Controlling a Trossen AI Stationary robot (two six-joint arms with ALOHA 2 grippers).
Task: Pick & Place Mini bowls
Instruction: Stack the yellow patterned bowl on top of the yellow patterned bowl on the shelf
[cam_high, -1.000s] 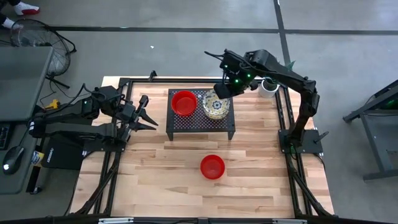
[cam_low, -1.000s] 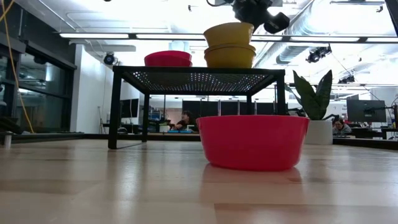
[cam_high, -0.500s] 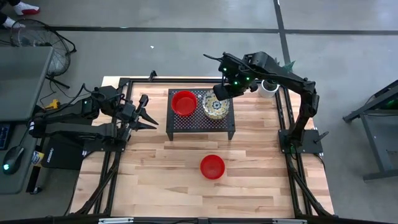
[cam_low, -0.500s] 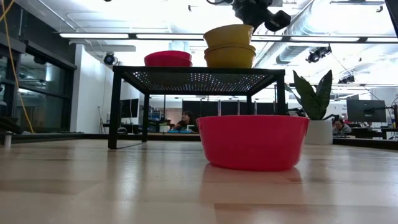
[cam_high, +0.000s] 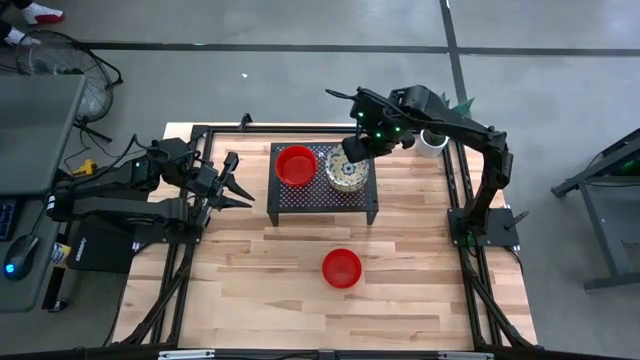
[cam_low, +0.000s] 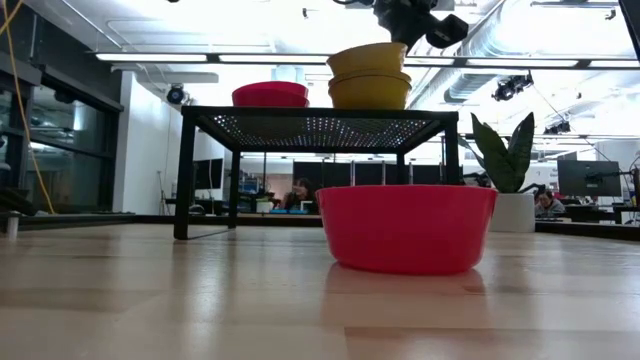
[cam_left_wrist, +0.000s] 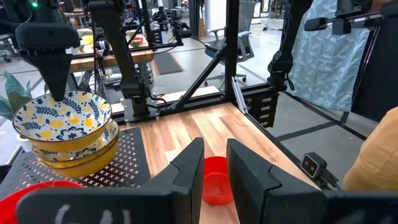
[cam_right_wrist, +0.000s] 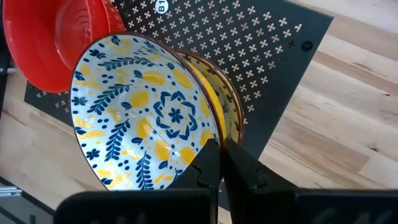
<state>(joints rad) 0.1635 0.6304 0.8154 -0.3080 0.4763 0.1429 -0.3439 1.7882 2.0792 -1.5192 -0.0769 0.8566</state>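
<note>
Two cream-yellow patterned bowls (cam_high: 347, 177) sit nested on a black perforated stand (cam_high: 322, 201). A third patterned bowl (cam_right_wrist: 140, 112) lies tilted on top of them, and my right gripper (cam_right_wrist: 221, 144) is shut on it from above (cam_high: 353, 149). Plain red bowls (cam_high: 296, 165) are stacked beside them on the stand, seen as a red stack (cam_low: 270, 94) in the low view. Another red bowl (cam_high: 342, 268) rests on its base on the table. My left gripper (cam_left_wrist: 214, 144) waits open near the table's left edge (cam_high: 235, 181), touching nothing. My right gripper pinches the top patterned bowl's rim (cam_right_wrist: 210, 127) on its far right side. One finger is inside the bowl and one outside, and they come from above, slanting down. The bowl (cam_low: 367, 57) is tilted, raised on the gripped side. Its underside is still in the bowl below (cam_low: 370, 90).
A small white pot with a green plant (cam_high: 432, 141) stands at the table's far right, close behind my right arm. Black frame rails run along the table's left and right sides. Bare wood lies around the red bowl in front of the stand.
My right gripper has stayed shut on the top patterned bowl's rim over the stand. The bowl has stayed tilted on the stack. Nothing has moved.
</note>
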